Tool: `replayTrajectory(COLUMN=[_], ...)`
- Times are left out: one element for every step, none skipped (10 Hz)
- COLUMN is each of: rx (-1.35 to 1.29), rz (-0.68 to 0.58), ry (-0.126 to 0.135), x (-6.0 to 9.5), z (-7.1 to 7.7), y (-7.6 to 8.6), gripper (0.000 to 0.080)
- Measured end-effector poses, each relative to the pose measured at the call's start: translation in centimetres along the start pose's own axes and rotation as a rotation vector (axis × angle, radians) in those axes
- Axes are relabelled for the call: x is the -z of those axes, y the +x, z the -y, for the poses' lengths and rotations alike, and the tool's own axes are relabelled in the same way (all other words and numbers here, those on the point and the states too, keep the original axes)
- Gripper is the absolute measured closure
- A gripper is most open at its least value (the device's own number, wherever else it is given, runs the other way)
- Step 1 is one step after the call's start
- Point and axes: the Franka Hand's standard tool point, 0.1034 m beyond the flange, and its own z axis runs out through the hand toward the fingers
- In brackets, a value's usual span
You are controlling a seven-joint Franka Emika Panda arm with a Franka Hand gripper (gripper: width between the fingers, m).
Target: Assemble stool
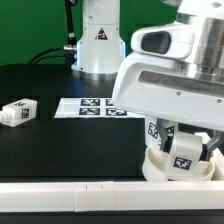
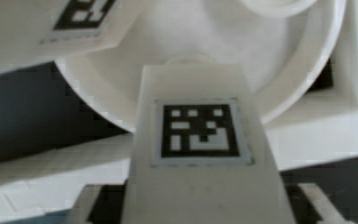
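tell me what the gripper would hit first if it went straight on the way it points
Its jaws grip a leg, so the leg's far end leads the gripper. Straight ahead lies the round seat; the leg would probably meet that first, though the remaining gap is unclear.

3 legs [image 1: 18, 112]; seat [image 2: 114, 80], rail [image 1: 60, 197], marker board [image 1: 92, 105]: 1 ea.

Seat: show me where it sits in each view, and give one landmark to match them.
Exterior view: the seat is low at the exterior view's right, partly hidden under the arm.
Wrist view: the seat is the round disc behind the leg.
Shared landmark: the leg at the seat, its square tag showing in both.
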Motion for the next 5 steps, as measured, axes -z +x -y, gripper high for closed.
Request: replayTrajectory(rx=[-0.083, -0.138, -0.208, -0.314, -0.456], rz=[-0.007, -0.007, -0.006, -0.008, -0.026], ry=[-0.017, -0.023, -0.027, -0.031, -0.027], x=[0.1, 0.0, 0.0, -0.1, -0.3], z=[0.0, -0.4, -0.6, -1.1, -1.8], y=[-0.3, -0.2, -0.2, -0.2, -0.4], gripper=[0.0462, 0.0462, 0.0462, 0.0462, 0.0462])
